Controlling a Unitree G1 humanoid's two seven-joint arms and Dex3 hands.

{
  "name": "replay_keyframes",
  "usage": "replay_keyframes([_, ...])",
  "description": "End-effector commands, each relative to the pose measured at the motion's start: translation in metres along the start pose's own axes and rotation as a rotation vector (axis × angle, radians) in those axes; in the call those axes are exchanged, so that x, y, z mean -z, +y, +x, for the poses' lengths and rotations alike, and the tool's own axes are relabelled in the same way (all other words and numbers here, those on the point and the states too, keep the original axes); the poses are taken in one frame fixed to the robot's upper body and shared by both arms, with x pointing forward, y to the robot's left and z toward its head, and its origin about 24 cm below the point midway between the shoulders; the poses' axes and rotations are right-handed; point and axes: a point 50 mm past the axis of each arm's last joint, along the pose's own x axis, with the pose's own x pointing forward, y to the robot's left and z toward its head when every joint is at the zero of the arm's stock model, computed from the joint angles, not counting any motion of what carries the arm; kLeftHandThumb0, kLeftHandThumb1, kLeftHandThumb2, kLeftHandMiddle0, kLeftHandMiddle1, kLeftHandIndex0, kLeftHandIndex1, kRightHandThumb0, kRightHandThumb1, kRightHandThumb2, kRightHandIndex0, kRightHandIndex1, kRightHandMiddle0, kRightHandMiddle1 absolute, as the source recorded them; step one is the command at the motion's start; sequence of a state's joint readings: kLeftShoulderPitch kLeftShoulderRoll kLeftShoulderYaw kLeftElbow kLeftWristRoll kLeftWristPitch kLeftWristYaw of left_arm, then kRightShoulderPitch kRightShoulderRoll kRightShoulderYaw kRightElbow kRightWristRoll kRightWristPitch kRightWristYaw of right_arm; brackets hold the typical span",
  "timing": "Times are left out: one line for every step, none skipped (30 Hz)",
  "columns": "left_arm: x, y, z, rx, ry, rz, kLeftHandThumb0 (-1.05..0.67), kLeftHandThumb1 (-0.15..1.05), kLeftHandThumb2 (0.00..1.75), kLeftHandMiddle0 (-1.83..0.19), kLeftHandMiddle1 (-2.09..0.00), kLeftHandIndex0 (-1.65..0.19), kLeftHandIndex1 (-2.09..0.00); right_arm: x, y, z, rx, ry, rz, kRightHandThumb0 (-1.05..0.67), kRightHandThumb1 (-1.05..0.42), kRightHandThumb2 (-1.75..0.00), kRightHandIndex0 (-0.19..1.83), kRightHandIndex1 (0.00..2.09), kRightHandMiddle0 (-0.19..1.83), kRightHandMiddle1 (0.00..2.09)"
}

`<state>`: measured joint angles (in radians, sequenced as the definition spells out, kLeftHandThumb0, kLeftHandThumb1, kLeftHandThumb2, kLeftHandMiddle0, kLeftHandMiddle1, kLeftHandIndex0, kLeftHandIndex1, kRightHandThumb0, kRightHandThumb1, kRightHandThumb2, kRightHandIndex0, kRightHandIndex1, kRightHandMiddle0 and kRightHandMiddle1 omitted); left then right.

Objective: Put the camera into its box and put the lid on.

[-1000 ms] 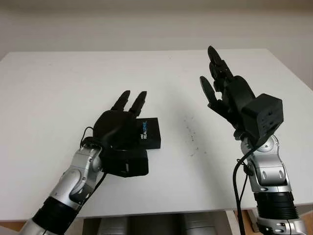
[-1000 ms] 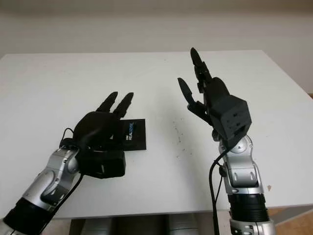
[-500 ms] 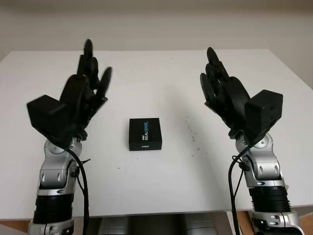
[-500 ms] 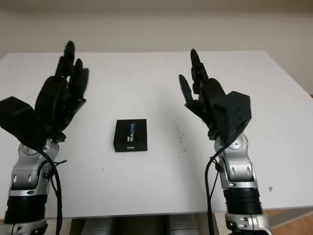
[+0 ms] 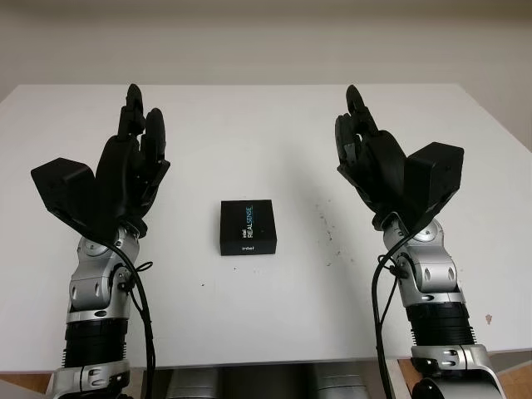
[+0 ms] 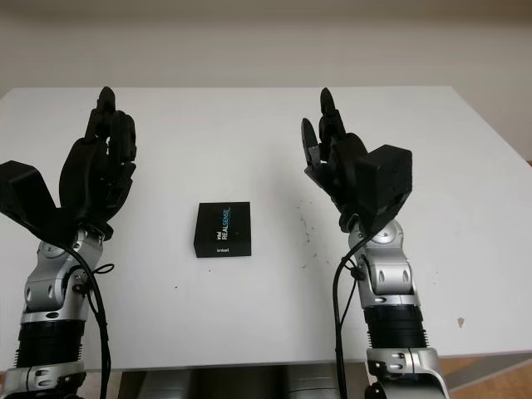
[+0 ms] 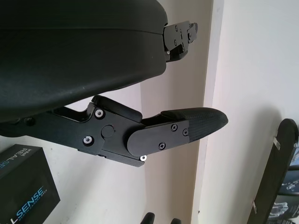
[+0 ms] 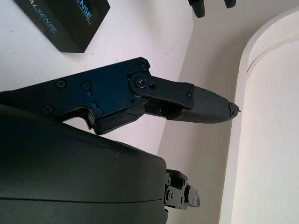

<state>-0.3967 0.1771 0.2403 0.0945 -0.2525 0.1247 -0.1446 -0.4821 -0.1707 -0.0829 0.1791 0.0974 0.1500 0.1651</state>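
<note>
Near edge of the white table (image 5: 274, 324) is crossed by both forearms, which rise from the bottom of the frame. Left hand (image 5: 129, 174) is held raised above the table's left side, open, nothing gripped. Right hand (image 5: 374, 162) is held raised above the right side, likewise open, nothing gripped. Neither hand is seen touching the tabletop.

The black box (image 5: 248, 227), printed "intel REALSENSE", is seen lying flat on the table between the two hands, well apart from both, lid on. Bare tabletop is seen all round it: toward the near edge, to each side, and a wide stretch behind it up to the far edge. A scatter of small dark specks (image 5: 326, 229) is noted on the surface just right of the box.

The box's contents are hidden by the closed lid. In the left wrist view the box (image 7: 23, 186) is cut off at the frame edge; in the right wrist view the box (image 8: 65, 21) is also only partly caught. Behind the far edge a plain wall (image 5: 266, 41) is seen.
</note>
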Motion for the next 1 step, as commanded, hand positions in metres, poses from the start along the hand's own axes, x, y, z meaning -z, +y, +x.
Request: replay_keyframes([-0.0014, -0.0022, -0.0019, 0.007, -0.012, -0.006, -0.67, 1.05, 0.65, 0.19, 0.00, 0.19, 0.00, -0.0036, 0.0035, 0.0002, 0.000, -0.015, 0.000, -0.77, -1.05, -0.64, -0.19, 0.00, -0.19, 0.00])
